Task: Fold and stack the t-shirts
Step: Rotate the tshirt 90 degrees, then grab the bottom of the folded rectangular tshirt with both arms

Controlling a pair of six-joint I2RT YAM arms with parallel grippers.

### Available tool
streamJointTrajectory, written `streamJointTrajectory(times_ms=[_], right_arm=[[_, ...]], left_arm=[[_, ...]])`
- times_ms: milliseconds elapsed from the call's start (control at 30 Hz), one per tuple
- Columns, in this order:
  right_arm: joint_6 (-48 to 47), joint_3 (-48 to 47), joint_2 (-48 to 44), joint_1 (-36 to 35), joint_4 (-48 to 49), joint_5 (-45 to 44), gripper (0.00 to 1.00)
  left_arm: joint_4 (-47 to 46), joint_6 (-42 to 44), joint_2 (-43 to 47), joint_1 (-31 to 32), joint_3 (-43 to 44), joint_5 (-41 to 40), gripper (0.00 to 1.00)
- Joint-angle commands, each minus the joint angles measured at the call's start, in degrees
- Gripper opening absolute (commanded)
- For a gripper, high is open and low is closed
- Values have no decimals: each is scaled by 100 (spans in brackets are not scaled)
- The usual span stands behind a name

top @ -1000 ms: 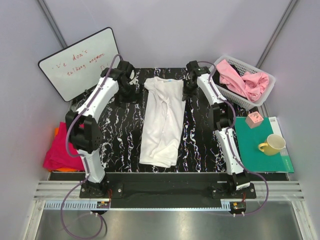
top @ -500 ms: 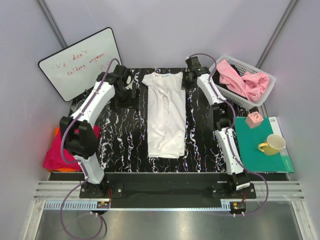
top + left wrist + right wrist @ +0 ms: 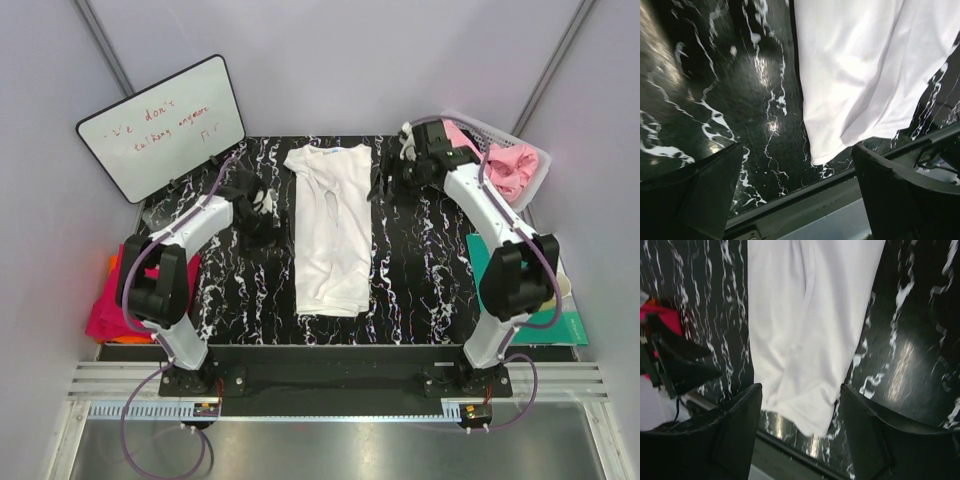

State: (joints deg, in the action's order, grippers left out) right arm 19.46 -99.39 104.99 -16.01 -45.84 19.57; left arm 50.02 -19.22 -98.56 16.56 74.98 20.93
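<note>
Between the spread, empty left gripper (image 3: 258, 203) and right gripper (image 3: 384, 182), the white t-shirt (image 3: 330, 235) lies folded into 1 long strip; its cross-fold, stacking and the pink t-shirts (image 3: 495, 165) seem left to do.

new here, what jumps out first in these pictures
A long white cloth t-shirt, folded into a narrow strip, lies down the middle of the black marbled table. The left tool and right tool flank it, both open and empty. Crumpled pink shirts fill the white mesh basket at far right.
</note>
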Motion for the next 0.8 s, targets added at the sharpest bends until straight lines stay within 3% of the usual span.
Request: streamJointTrajectory(times_ms=[0, 167, 367, 600, 767], right_arm=[[40, 1769, -513, 28, -354, 959, 72], [-4, 3405, -1173, 28, -408, 1488, 72], [5, 4532, -1420, 28, -128, 1550, 72], [382, 4693, -1201, -16, 357, 1795, 68], [787, 4789, -920, -297, 1024, 1822, 68]], left_arm=[[-948, -301, 557, 14, -843, 807, 94], [-1564, -643, 874, 102, -1968, 1194, 89], [-2354, -1136, 927, 418, -2769, 1370, 81], [-2980, -1698, 637, 813, -3208, 1361, 70], [-3279, -1945, 532, 981, -3446, 1239, 69]])
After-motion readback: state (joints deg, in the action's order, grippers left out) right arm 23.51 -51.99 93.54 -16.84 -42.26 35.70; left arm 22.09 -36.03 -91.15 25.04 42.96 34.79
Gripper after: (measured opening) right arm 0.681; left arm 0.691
